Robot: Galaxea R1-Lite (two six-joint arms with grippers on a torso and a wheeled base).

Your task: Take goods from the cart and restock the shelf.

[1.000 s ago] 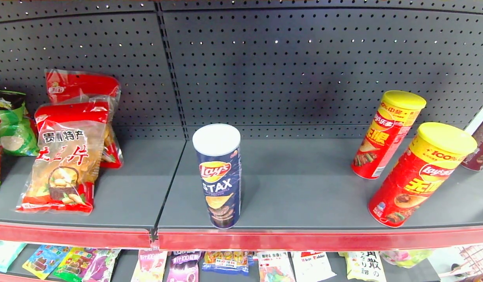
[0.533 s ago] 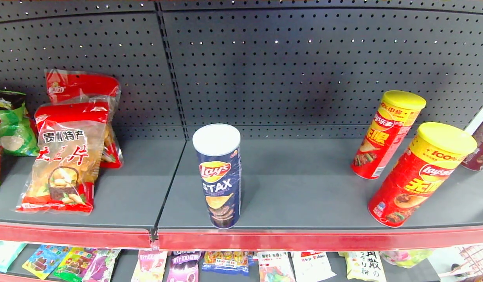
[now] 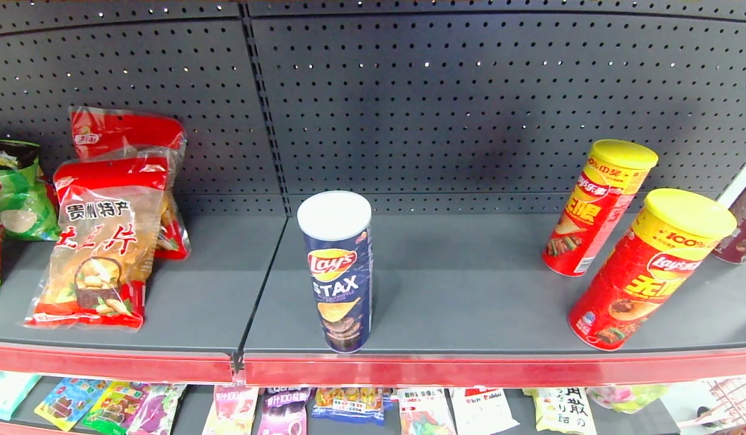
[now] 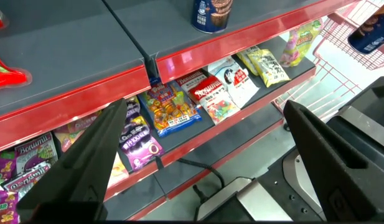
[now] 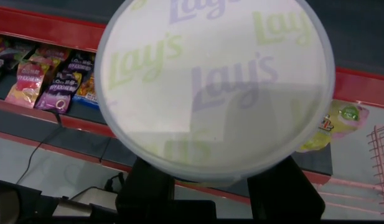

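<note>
While blue can (image 3: 340,284) stands shelved, right gripper (image 5: 215,183) clamps lidded can (image 5: 213,81).

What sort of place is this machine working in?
Most likely a supermarket aisle: a pegboard-backed, red-edged shelf carries upright chip cans and snack bags, more packets fill the tier below, and a pink wire cart stands nearby.
</note>
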